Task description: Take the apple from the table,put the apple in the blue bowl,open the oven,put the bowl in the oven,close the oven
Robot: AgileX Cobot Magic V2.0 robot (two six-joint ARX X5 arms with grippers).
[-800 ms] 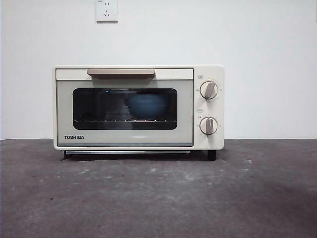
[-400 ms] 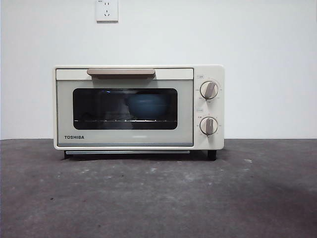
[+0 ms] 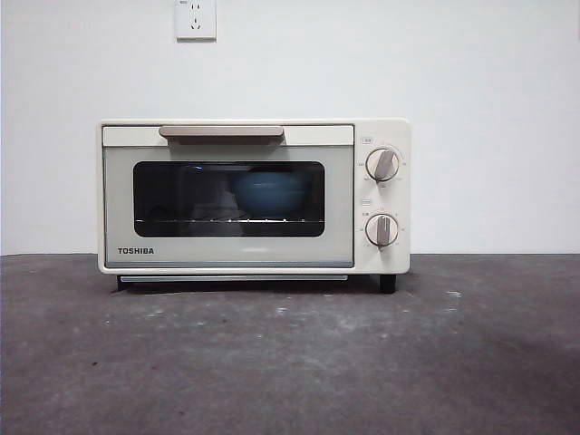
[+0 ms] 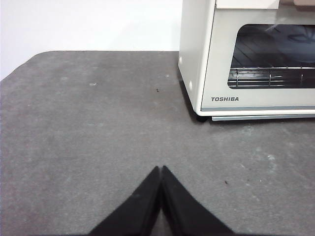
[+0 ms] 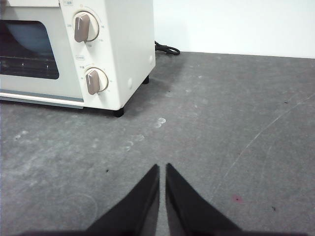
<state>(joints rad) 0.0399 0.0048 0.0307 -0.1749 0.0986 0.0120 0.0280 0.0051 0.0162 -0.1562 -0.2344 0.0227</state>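
- A dark grey desk (image 3: 290,362) fills the foreground.
- The cream oven (image 3: 254,196) stands on it against the white wall, its door closed.
- The blue bowl (image 3: 269,193) sits inside on the rack, behind the window.
- The left gripper (image 4: 161,169) and right gripper (image 5: 162,167) hover over bare desk near the oven, jaws together, holding nothing.
- The apple cannot be seen.

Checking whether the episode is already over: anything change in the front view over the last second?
Nothing visibly changed. The oven sits shut on the table with the blue bowl behind its glass, as before. No arm enters the front view. The left gripper and right gripper hang over bare table, jaws together, holding nothing.
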